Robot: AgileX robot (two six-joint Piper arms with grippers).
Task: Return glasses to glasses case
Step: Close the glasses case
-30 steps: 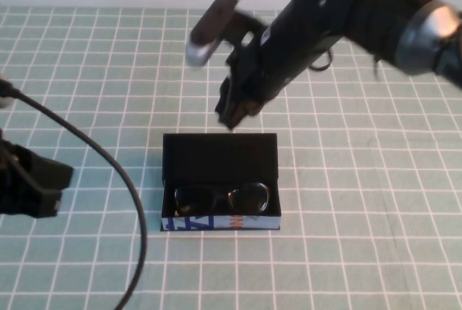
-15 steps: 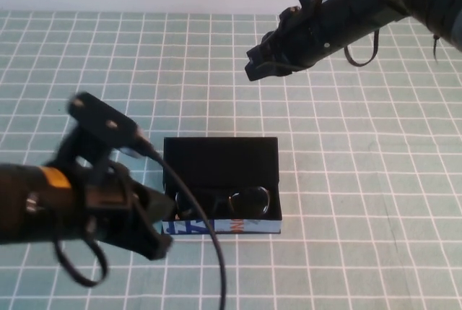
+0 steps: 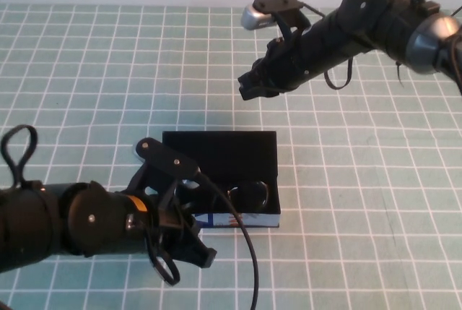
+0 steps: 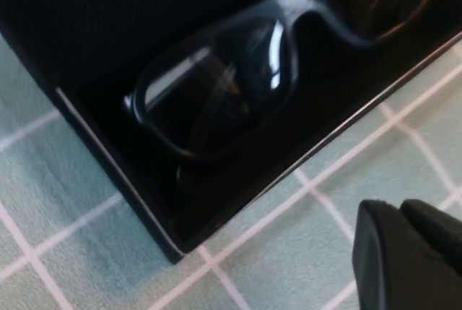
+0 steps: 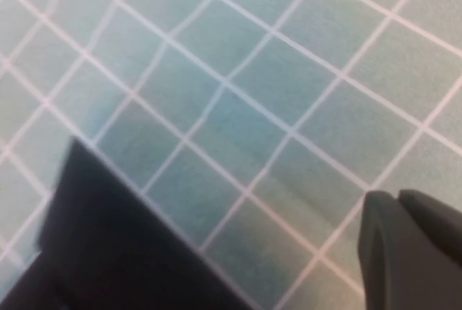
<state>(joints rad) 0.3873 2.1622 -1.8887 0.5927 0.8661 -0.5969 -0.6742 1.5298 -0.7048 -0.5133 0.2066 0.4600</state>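
Note:
The glasses case (image 3: 220,152) lies open at the table's middle, its black lid flat behind and its blue-and-white front edge (image 3: 242,220) facing me. The black glasses (image 3: 250,194) lie inside it. My left gripper (image 3: 200,254) is shut and empty, low over the mat at the case's front left corner. The left wrist view shows the glasses (image 4: 238,71) in the case (image 4: 144,201) and my shut left gripper (image 4: 401,212) beside it. My right gripper (image 3: 247,89) is shut and empty, raised behind the case. The right wrist view shows that gripper (image 5: 398,201) and the lid's corner (image 5: 123,245).
The green mat with a white grid (image 3: 375,201) covers the table. My left arm (image 3: 65,227) and its cable (image 3: 242,245) lie across the front left, partly covering the case's left end. My right arm (image 3: 361,21) reaches in from the back right.
My left arm has swung in from the left to the case's front left corner. My right gripper has drawn back and down from the case's rear edge.

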